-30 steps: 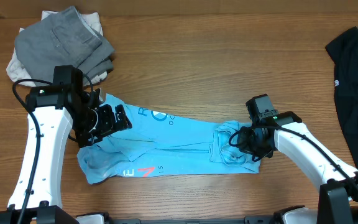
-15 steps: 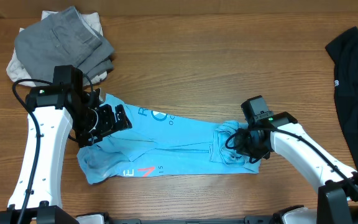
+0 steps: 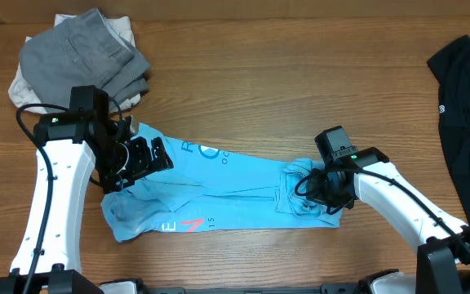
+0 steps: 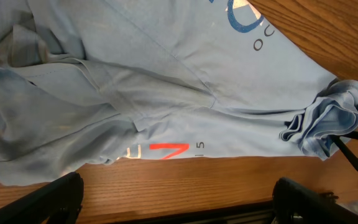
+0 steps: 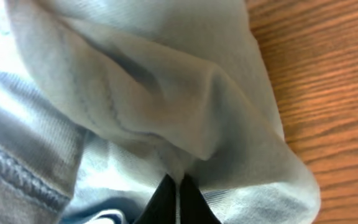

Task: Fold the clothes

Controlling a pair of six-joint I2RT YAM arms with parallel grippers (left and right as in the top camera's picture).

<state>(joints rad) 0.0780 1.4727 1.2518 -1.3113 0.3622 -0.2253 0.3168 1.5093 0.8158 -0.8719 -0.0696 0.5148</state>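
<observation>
Blue T-shirt (image 3: pixel 219 184) lies stretched across the middle of the desk (image 3: pixel 268 90). It is long and crumpled, and its right end is all bunched up. The right pincer (image 3: pixel 317 188) is pinched tight on that bunch. Its own camera shows only a little fold of cloth between the dark tips.

That is my worry. The bite looks small, so the cloth could slip out if the arm pulls fast. The bunch also has many layers. The pincer may have only one of them, and then the rest would drag and make a messy fold.

The left pincer (image 3: pixel 141 159) is wide open over the shirt's left end and holds nothing. Nothing pins that end down, so a pull from the right could slide the whole shirt along the desk.

The grey pile (image 3: pixel 84 49) at the back left and the black garment (image 3: pixel 463 82) at the far right are well apart from it.
</observation>
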